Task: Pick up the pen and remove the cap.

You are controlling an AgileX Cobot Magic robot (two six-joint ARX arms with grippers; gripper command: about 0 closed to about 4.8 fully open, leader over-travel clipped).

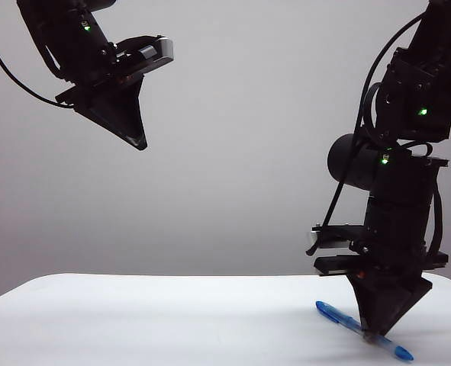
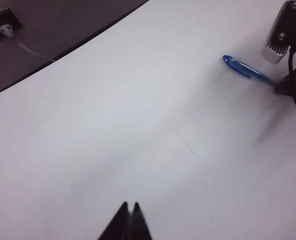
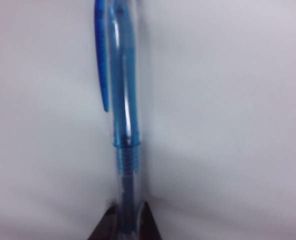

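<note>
Right hand (image 3: 123, 220) pinches pen (image 3: 123, 125) on table (image 1: 133, 320); every view shows cap (image 3: 115, 60). Left hand (image 2: 128, 222) closed, empty, aloft.

You see one pen (image 1: 362, 330) with one cap (image 3: 118, 75) fitted on it, one white table (image 1: 156, 320), and two grippers: the left gripper (image 1: 139, 142) raised and shut, the right gripper (image 1: 372, 335) closed around the pen's barrel.

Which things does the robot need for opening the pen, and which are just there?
Needed:
slim clear-and-blue plastic pen
short clear cap with blue clip, on the pen
right hand, shut on the pen
left hand, raised, shut

Just there:
white table
wall socket
</note>
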